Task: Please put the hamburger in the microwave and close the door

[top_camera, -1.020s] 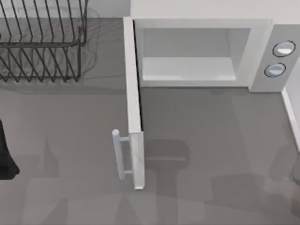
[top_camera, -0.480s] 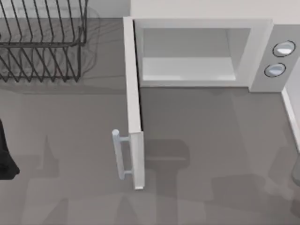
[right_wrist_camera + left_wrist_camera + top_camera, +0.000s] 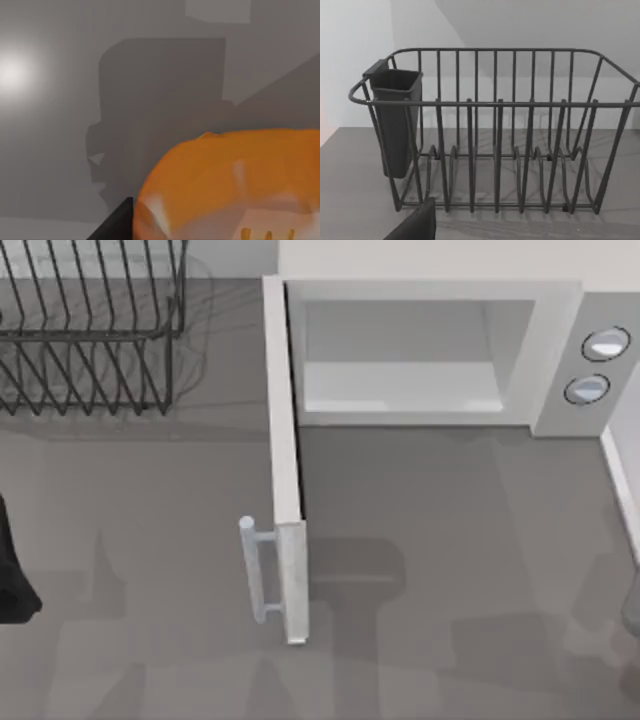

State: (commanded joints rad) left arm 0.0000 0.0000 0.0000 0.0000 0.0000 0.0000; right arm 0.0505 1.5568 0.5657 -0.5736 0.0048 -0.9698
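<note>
Top view: the microwave (image 3: 430, 350) stands at the far side of the desk (image 3: 450, 560); its door (image 3: 285, 460) is swung fully open toward the near edge — handle (image 3: 252, 570) facing left. A black wire rack (image 3: 90, 330) stands far left.

Left wrist view: the rack (image 3: 495, 135) carries a dark cup (image 3: 395, 120).

Right wrist view: the hamburger (image 3: 235, 185) sits close against the camera — whether the right gripper pinches it cannot be told.

Even, soft light falls from above. Blocky shadows lie on the table (image 3: 450, 540) near its front edge. A pale glare spot (image 3: 12, 72) shows in the right wrist view.
</note>
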